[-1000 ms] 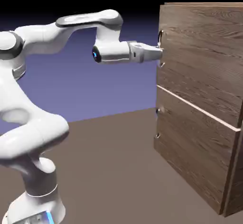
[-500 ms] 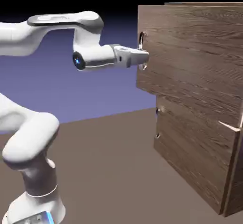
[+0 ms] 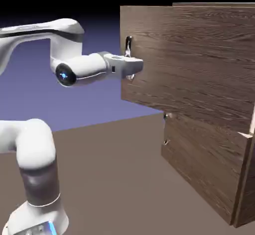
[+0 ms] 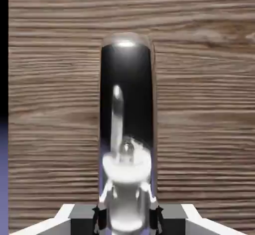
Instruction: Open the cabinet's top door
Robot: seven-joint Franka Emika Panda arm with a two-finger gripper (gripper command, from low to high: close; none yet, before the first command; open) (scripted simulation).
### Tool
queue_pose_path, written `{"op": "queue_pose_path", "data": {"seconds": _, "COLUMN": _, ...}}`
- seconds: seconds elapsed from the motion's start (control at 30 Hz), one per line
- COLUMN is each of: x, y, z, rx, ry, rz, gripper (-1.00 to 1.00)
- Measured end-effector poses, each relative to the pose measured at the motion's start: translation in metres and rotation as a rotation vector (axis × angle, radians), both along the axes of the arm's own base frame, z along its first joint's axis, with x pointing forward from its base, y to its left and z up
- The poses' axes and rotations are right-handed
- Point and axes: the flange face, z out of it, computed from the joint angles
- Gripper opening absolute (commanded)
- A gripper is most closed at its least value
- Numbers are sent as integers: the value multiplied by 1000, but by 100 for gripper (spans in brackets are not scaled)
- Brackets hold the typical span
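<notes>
While my claw (image 3: 135,66) has the shiny upright handle (image 3: 129,47) of the top door (image 3: 199,55) pinched between its fingertips (image 4: 174,219), I can see that door standing ajar. It juts out toward the exterior view's left, its free edge well past the front of the lower door (image 3: 204,159). The top door is the upper panel of the dark wood-grain cabinet (image 3: 244,179), which stands on the brown floor (image 3: 104,179) at the exterior view's right.

From out there I have the white arm (image 3: 79,69) reaching across near the top of the door, the claw roughly level and pointing at the panel. The handle shows above and below the claw, so I'm gripping it partway along its length. The lower door looks closed, with its own handle (image 3: 166,129) near its edge.

Through the hand view, the handle runs up from between the fingertips, dark and mirror-like, with bright reflections, against streaky brown grain.
</notes>
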Motion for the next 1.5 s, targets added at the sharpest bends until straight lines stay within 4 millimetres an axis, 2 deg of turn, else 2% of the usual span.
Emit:
{"op": "queue_pose_path", "data": {"seconds": 0.33, "x": -37, "y": -50, "z": 0, "rx": 6, "ry": 1, "rz": 137, "gripper": -100}}
{"op": "queue_pose_path", "data": {"seconds": 0.67, "x": -71, "y": -111, "z": 0, "rx": 3, "ry": 2, "rz": 287, "gripper": -100}}
{"op": "queue_pose_path", "data": {"seconds": 0.87, "x": -75, "y": -119, "z": -1, "rx": -4, "ry": 3, "rz": 307, "gripper": -100}}
{"op": "queue_pose_path", "data": {"seconds": 1.07, "x": -92, "y": -169, "z": 0, "rx": 0, "ry": 2, "rz": 424, "gripper": -100}}
{"op": "queue_pose_path", "data": {"seconds": 1.3, "x": -108, "y": -246, "z": -1, "rx": 2, "ry": 2, "rz": 596, "gripper": -100}}
{"op": "queue_pose_path", "data": {"seconds": 1.5, "x": -111, "y": -309, "z": -1, "rx": 2, "ry": 2, "rz": 733, "gripper": -100}}
